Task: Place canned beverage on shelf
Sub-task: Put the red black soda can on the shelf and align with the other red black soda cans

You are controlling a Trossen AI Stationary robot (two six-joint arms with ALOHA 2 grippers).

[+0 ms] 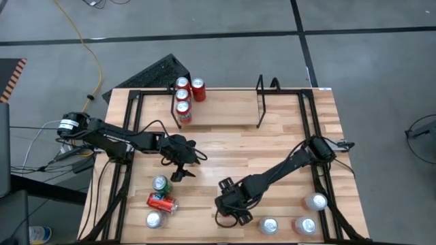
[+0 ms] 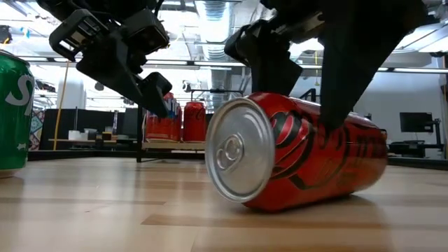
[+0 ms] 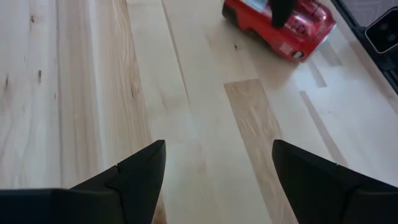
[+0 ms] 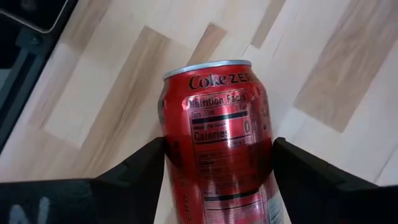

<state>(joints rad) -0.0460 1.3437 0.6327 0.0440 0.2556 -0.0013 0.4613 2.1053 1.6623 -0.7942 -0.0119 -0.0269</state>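
Pale wooden tabletop [image 1: 225, 143], edged by black rails, carries the whole job. The shelf [image 1: 260, 102] stands at its far edge, with a row of red cans [image 1: 182, 102] already filling its left end.

Finding 1: the red can [image 4: 217, 143] to be placed lies on its side on the wood at the near middle of the tabletop. It is hidden beneath the right arm [image 1: 286, 167] in the high view but plain in the low view [image 2: 294, 150].

Finding 2: the right jaws straddle this can from above, one finger on each side of its round body. Its long axis runs forward between the fingers, silver lid end away from the wrist. The fingers are still part open around it, not yet grasping it. The can rests on the wood, not lifted.

Finding 3: the left arm [image 1: 116, 139] waits over bare wood nearer the shelf, its jaws released and empty.

Judgement: the right arm is the working one. The vacant part of the shelf lies almost straight across the tabletop from its jaws, well apart. The can lies flat, so it will probably need turning upright on the way.
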